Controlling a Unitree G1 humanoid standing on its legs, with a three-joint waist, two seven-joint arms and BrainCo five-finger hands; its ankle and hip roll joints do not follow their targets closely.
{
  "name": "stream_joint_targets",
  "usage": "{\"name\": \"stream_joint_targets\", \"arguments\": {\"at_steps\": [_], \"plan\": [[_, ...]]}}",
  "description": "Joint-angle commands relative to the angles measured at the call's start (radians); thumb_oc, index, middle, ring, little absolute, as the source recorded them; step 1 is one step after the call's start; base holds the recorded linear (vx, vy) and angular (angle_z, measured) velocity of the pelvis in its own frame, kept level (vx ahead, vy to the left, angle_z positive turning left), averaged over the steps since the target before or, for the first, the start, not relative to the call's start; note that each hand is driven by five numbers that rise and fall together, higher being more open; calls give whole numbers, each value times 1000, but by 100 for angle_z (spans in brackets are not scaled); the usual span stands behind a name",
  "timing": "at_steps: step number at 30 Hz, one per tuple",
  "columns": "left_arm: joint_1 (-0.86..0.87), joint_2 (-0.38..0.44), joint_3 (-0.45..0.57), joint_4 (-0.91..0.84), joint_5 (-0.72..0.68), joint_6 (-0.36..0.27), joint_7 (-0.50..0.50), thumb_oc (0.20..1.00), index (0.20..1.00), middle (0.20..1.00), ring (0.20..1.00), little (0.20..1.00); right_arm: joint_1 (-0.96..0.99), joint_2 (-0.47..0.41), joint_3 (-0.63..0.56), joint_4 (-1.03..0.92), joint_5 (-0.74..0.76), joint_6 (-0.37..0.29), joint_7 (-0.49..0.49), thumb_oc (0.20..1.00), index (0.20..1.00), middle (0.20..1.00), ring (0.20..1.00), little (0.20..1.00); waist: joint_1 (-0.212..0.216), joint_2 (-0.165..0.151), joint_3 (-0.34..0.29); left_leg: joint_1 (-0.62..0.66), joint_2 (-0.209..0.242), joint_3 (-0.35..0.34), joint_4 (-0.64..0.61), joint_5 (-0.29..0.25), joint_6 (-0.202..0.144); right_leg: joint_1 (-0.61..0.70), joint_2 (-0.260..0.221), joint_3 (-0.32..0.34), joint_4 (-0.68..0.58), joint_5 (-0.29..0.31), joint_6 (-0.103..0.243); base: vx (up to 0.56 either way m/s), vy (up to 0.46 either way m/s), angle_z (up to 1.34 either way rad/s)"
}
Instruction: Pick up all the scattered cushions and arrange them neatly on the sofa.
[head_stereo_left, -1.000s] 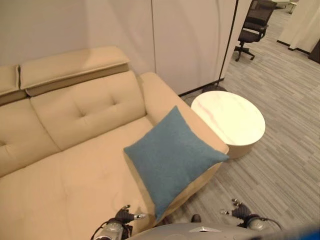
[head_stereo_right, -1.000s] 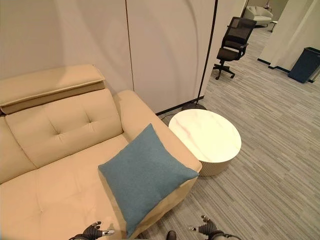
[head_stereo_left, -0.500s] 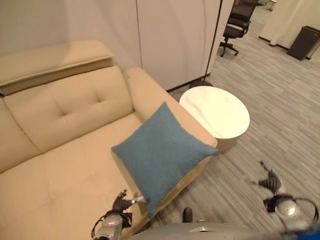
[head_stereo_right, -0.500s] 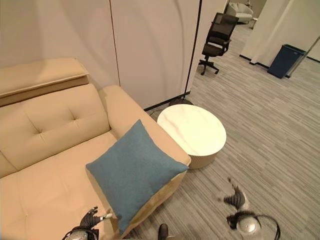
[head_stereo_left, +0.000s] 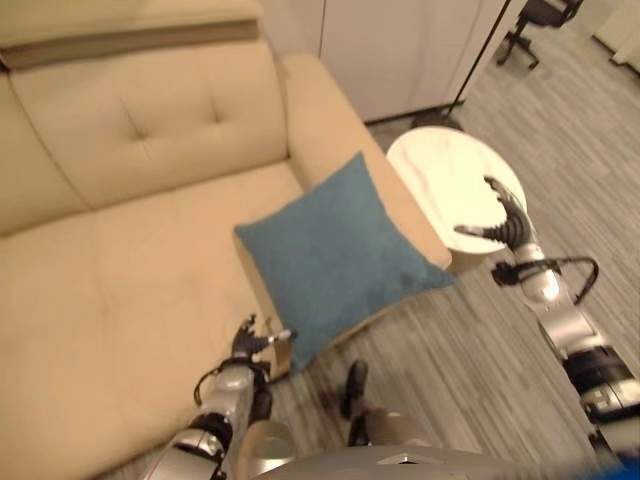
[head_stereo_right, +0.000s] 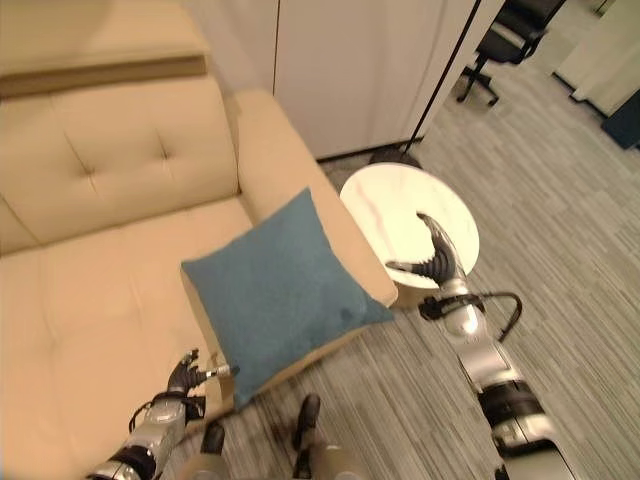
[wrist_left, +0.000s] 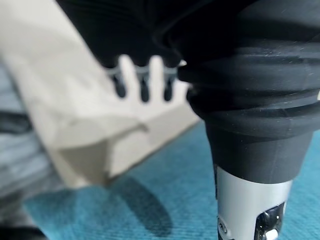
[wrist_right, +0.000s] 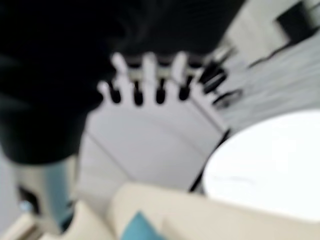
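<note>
Left hand at the cushion's low corner, right hand out by the round table

Your left hand (head_stereo_left: 246, 345) sits just beside the lowest corner of the blue cushion (head_stereo_left: 335, 255), fingers relaxed and holding nothing; it is the nearer one. Your right hand (head_stereo_left: 505, 222) hangs spread and empty over the white, smooth-topped round table (head_stereo_left: 440, 175), past the cushion's far corner. Soft, woven and square, the cushion lies diamond-wise across the tan sofa (head_stereo_left: 130, 250)'s armrest, overhanging the striped grey floor (head_stereo_left: 470, 340). You would reach up and inward from that low corner.
</note>
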Motion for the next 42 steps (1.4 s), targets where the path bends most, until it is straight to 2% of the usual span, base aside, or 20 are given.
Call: {"name": "stream_joint_targets", "arguments": {"at_steps": [1, 6, 8, 15, 20, 25, 28, 34, 35, 36, 37, 39, 42], "plan": [[-95, 15, -47, -45, -42, -52, 21, 1000, 1000, 1000, 1000, 1000, -167, -23, 60, 88, 122, -17, -32, 1000, 1000, 1000, 1000, 1000, 26, -34, 58, -61, -35, 6, 29, 21, 41, -5, -44, 16, 113, -63, 63, -66, -36, 22], [-118, 29, -66, -54, -60, -56, 14, 1000, 1000, 1000, 1000, 1000, -307, -11, 146, 230, 174, 4, -6, 1000, 1000, 1000, 1000, 1000, 42, -40, 80, -88, -34, -7, 28, 34, 35, -24, -42, 8, 116, -62, 57, -27, -22, 15], [-123, 31, -68, -44, -84, -58, 15, 1000, 1000, 1000, 1000, 1000, -382, 21, 180, 312, 180, 22, -12, 1000, 1000, 1000, 1000, 1000, 48, -32, 88, -96, -32, -15, 21, 39, 33, -32, -43, 0, 123, -67, 55, -8, 0, 8], [-139, 35, -69, -25, -109, -65, 17, 1000, 1000, 1000, 1000, 1000, -467, 66, 224, 449, 211, 43, 14, 1000, 1000, 1000, 1000, 1000, 57, -16, 105, -112, -36, -19, 27, 42, 32, -51, -52, -9, 149, -77, 51, -20, 14, 8], [-190, 41, -86, 13, -128, -65, 15, 1000, 1000, 1000, 1000, 1000, -544, 116, 247, 579, 279, 56, 45, 1000, 1000, 1000, 1000, 1000, 72, -3, 141, -149, -40, -39, 43, 52, 30, -80, -64, -27, 173, -82, 48, -39, 1, 10], [-218, 41, -98, 6, -138, -68, 18, 1000, 1000, 1000, 1000, 1000, -581, 137, 259, 639, 278, 66, 40, 1000, 1000, 1000, 1000, 1000, 78, -3, 156, -176, -41, -46, 50, 59, 28, -96, -66, -34, 175, -79, 48, -20, -5, 13], [-261, 45, -101, 10, -152, -74, 26, 1000, 1000, 1000, 1000, 1000, -619, 154, 280, 676, 251, 78, 32, 1000, 1000, 1000, 1000, 1000, 78, -15, 170, -205, -40, -53, 59, 65, 24, -117, -66, -37, 175, -74, 48, -16, -22, 3], [-342, 35, -98, 7, -189, -81, 42, 1000, 1000, 1000, 1000, 1000, -620, 143, 291, 631, 236, 76, 24, 1000, 1000, 1000, 1000, 1000, 73, -43, 192, -263, -34, -66, 83, 64, 16, -165, -64, -48, 191, -74, 49, -23, -45, 5], [-377, 34, -99, 25, -193, -80, 47, 1000, 1000, 1000, 1000, 1000, -619, 140, 295, 605, 233, 73, 21, 1000, 1000, 1000, 1000, 1000, 65, -57, 197, -285, -30, -65, 93, 64, 13, -183, -62, -51, 194, -71, 49, -5, -34, 10], [-377, 34, -99, 26, -193, -80, 46, 1000, 1000, 1000, 1000, 1000, -620, 140, 295, 605, 233, 73, 21, 1000, 1000, 1000, 1000, 1000, 65, -57, 197, -287, -30, -65, 94, 64, 13, -184, -62, -51, 194, -72, 49, -33, -63, 12], [-416, 38, -102, 36, -191, -80, 55, 1000, 1000, 1000, 1000, 1000, -622, 136, 303, 569, 232, 66, 17, 1000, 1000, 1000, 1000, 1000, 54, -78, 203, -317, -26, -61, 113, 60, 11, -210, -58, -49, 199, -69, 49, -21, -48, 8], [-428, 41, -102, 30, -191, -80, 58, 1000, 1000, 1000, 1000, 1000, -622, 134, 305, 558, 232, 63, 16, 1000, 1000, 1000, 1000, 1000, 50, -86, 203, -332, -26, -62, 124, 58, 10, -222, -56, -49, 201, -67, 49, -16, -42, 3], [-479, 47, -91, 44, -213, -81, 65, 1000, 1000, 1000, 1000, 1000, -629, 128, 321, 518, 231, 57, 17, 1000, 1000, 1000, 1000, 1000, 32, -116, 206, -370, -17, -62, 147, 52, 7, -253, -48, -48, 205, -62, 49, -15, -51, 1]]}}
